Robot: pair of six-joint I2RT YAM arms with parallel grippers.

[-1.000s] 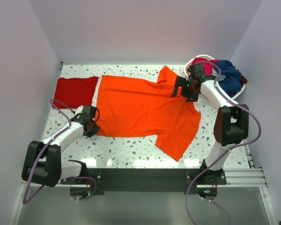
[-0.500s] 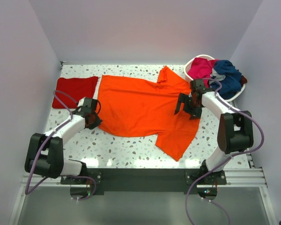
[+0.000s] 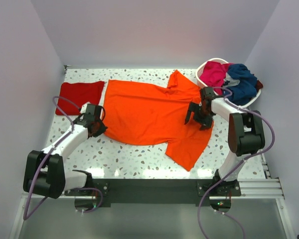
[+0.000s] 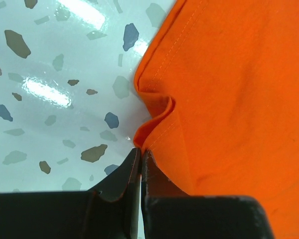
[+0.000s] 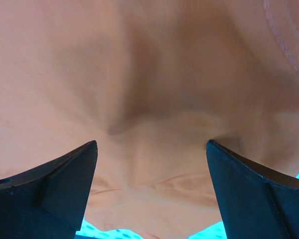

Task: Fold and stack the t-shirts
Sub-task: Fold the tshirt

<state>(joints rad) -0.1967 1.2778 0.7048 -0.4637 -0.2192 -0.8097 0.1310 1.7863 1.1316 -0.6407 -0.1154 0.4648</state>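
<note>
The left fingers are pinched tight on the hem of the orange tee at its near-left corner, and the cloth puckers just ahead of the tips. The right fingers stand wide apart, low over the tee's right end, between its sleeves. The tee lies spread across the middle of the table. A folded red tee lies far left. A magenta tee and a navy tee sit in the basket far right.
</note>
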